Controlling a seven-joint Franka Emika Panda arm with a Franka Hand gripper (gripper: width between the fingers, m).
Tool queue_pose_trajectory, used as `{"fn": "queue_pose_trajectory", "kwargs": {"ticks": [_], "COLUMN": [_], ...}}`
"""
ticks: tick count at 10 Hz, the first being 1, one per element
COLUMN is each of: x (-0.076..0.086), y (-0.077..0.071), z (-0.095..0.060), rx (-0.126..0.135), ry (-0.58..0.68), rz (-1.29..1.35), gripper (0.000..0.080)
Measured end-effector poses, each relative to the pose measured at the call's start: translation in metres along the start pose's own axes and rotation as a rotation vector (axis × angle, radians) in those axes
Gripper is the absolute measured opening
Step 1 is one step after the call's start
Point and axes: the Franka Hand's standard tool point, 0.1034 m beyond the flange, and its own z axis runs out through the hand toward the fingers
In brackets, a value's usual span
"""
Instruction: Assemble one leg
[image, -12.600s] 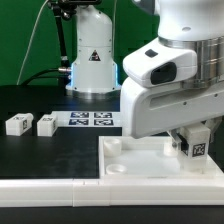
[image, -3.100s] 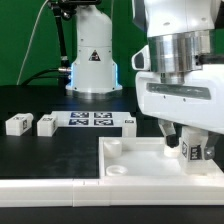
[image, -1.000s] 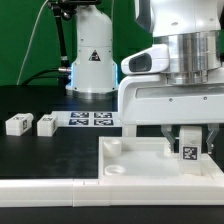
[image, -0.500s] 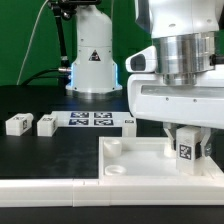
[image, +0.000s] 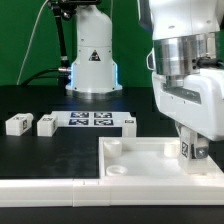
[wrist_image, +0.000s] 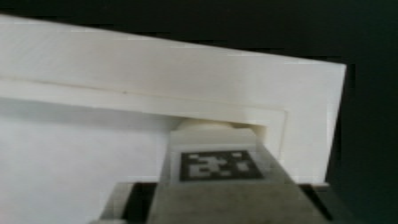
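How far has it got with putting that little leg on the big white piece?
Nothing looks finished yet. In hand: the gripper holds one leg upright over a corner of the white tray-like piece; the wrist view shows it at the inner corner, but whether it is seated cannot be told. Left: fixing that leg. Three spare legs lie beside the marker board.

Robotics lab: marker board (image: 90, 119), green backdrop (image: 22, 40).
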Motion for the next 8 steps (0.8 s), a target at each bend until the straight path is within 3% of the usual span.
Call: {"fn": "queue_pose_trajectory", "kwargs": {"ticks": [3,4,5,6,8], "x": [-0.0021,-0.0024,-0.0018,-0.0015,-0.0008], "y": [0.0,0.0,-0.0005,-0.0011,-0.0024], "z": [0.0001,0.0001,-0.0002,-0.0007,-0.0016], "rx": [0.001,0.001,0.001,0.002,0.004], "ry": [-0.005,-0.005,-0.004,-0.003,-0.002], "rz": [-0.001,-0.002,-0.067,-0.204,-0.471], "gripper": [0.0299,0.0497,0.0497,0.0624,0.0647]}}
